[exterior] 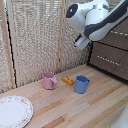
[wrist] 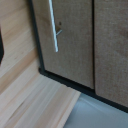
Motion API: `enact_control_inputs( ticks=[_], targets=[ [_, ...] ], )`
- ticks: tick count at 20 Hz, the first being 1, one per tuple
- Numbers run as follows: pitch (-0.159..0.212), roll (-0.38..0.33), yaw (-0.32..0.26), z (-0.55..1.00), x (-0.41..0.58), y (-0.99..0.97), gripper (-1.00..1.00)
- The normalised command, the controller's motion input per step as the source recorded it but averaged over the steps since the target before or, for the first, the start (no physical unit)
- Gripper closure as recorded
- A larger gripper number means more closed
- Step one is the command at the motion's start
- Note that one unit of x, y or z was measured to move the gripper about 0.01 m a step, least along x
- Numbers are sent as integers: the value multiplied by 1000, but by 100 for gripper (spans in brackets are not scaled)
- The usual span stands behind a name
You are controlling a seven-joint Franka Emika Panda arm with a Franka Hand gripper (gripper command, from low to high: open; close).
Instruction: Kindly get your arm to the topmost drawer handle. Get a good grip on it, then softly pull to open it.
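Note:
My white arm (exterior: 97, 20), with its dark blue joint cap (exterior: 73, 10), reaches in from the exterior view's upper right. The small blue-tipped gripper (exterior: 88, 44) hangs in the air just off the dark brown drawer cabinet (exterior: 112, 52), touching nothing. It is open. Two silver bar handles show on the cabinet. The upper handle (exterior: 120, 33) is partly behind the arm and the lower handle (exterior: 107, 60) is in full view. The wrist view shows one silver bar (wrist: 53, 25) on a brown drawer front. I cannot tell which drawer it is, and only the dark edge of one finger shows there, at the left.
On the wooden table (exterior: 100, 107) stand a pink mug (exterior: 49, 80), a small orange block (exterior: 68, 80) and a blue mug (exterior: 81, 84). A white plate (exterior: 14, 111) lies at the front, on the exterior view's left. A reed screen (exterior: 35, 35) closes the back.

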Motion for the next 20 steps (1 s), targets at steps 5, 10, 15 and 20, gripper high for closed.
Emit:
enact_control_inputs(
  ticks=[5,10,15,20],
  targets=[
    [0,-267,0,67,0,-722,-100],
    [-6,-263,0,62,0,-736,-100],
    [-16,-228,0,224,14,-691,-100],
    [9,-86,4,479,112,-679,-100]
  ],
)
